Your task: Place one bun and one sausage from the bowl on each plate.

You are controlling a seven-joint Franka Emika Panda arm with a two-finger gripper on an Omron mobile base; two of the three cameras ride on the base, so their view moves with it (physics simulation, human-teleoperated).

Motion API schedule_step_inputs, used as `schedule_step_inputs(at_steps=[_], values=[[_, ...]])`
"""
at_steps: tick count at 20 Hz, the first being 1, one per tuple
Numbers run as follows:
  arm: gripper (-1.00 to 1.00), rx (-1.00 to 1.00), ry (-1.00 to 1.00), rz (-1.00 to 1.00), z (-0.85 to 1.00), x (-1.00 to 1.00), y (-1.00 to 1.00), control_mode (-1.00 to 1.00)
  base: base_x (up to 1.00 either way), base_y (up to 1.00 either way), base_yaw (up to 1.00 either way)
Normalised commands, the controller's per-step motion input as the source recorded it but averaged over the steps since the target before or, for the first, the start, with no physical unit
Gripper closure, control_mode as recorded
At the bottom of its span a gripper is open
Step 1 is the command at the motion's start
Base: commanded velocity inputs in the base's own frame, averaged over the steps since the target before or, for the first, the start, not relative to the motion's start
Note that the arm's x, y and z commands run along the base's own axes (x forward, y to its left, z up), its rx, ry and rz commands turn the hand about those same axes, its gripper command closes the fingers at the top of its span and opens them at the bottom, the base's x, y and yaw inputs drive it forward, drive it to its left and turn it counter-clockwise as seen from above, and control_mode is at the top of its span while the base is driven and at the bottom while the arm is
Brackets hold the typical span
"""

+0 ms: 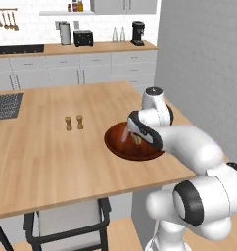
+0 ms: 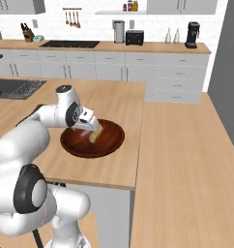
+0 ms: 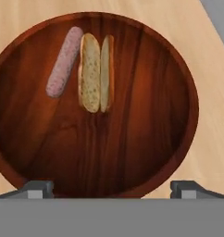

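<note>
The wide dark red-brown bowl (image 3: 109, 148) sits near the island's right edge (image 1: 113, 145) (image 2: 112, 137). In the hand view a pink sausage (image 3: 64, 61) lies in the bowl's upper left. Right beside it is a split tan bun (image 3: 95, 72), seen as a pale patch in the base views (image 1: 137, 140) (image 2: 95, 136). My gripper (image 3: 112, 190) hangs open above the bowl (image 1: 131, 137) (image 2: 92, 129), with nothing between its wide-apart fingertips (image 3: 37, 189). The plates are out of view.
Two small wooden shakers (image 1: 74, 122) stand on the island left of the bowl. A dark sink (image 1: 5, 105) (image 2: 17, 88) is set in at the far left. A chair (image 1: 66, 223) stands below the island's front edge. Wood floor lies to the right.
</note>
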Motion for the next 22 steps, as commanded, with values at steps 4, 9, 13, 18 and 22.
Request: schedule_step_inputs(at_steps=[4, 9, 13, 18, 22], values=[[-1.0, 0.01, 0.0, -0.05, -0.29, 1.0, -0.39, -1.0, 0.0, 0.0, 0.0], [-1.0, 0.0, 0.01, 0.0, -0.54, 0.8, 0.32, -1.0, 0.0, 0.0, 0.0], [-1.0, 0.0, 0.0, 0.0, -0.57, 0.24, 0.22, -1.0, 0.0, 0.0, 0.0], [-1.0, 0.0, 0.0, 0.0, -0.46, 0.06, -0.07, -1.0, 0.0, 0.0, 0.0], [-1.0, 0.0, 0.01, 0.0, -0.62, 0.0, -0.09, -1.0, 0.0, 0.0, 0.0]])
